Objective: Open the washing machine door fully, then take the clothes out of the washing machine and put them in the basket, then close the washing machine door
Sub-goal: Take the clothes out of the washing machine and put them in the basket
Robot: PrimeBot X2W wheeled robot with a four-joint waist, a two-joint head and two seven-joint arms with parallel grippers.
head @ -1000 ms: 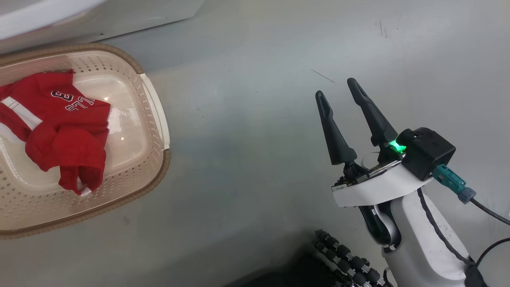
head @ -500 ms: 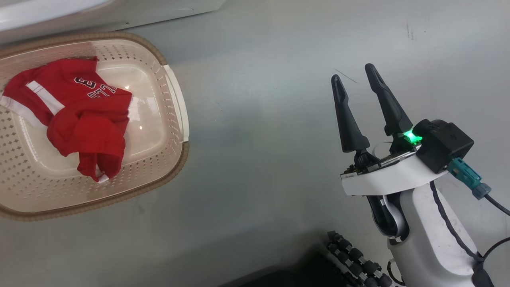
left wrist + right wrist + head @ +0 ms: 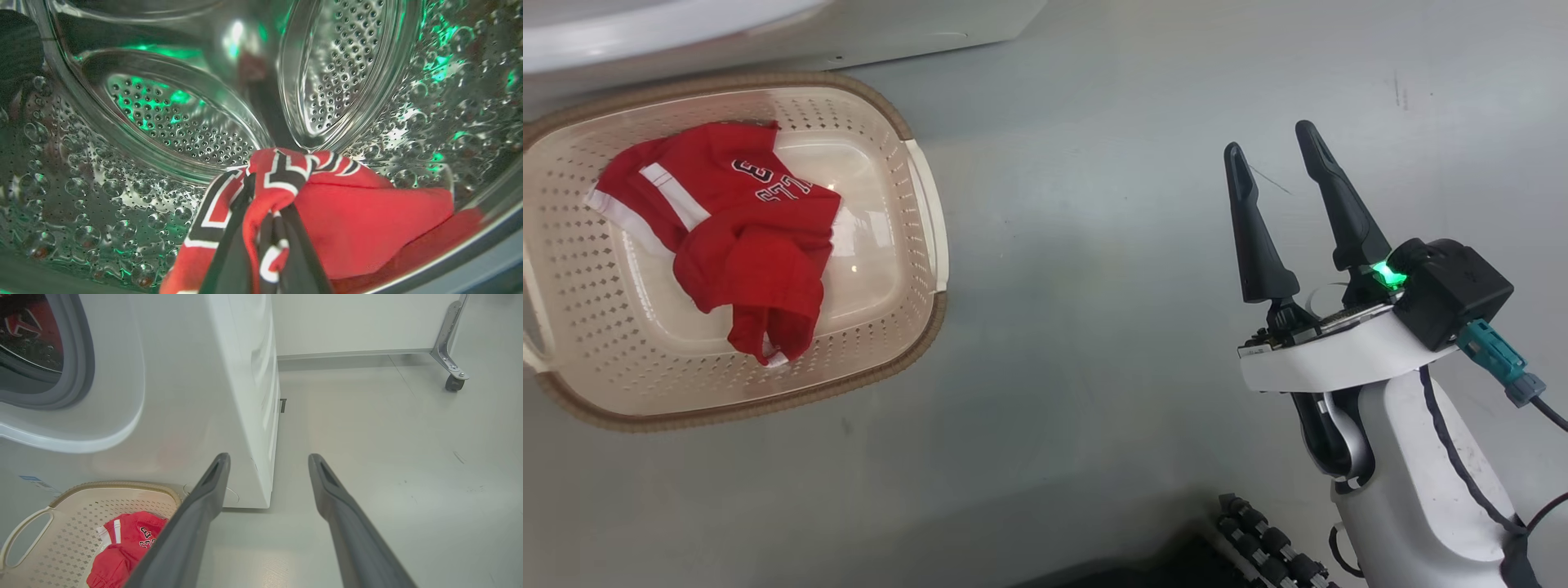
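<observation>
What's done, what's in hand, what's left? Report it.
Done: the washing machine has its opening uncovered, and one red shirt lies in the basket. In hand: the left gripper is shut on the red jersey inside the drum. Left: carry that jersey to the basket, then close the door. The right gripper hangs open over the floor.

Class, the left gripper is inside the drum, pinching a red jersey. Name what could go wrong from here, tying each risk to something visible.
1. The left gripper pinches only a bunched fold of the red jersey; the rest lies on the steel drum, so it may slip free when pulled.
2. The jersey must cross the grey gasket and could catch there.
3. The basket already holds a red shirt; trailing fabric might land on the floor.
</observation>
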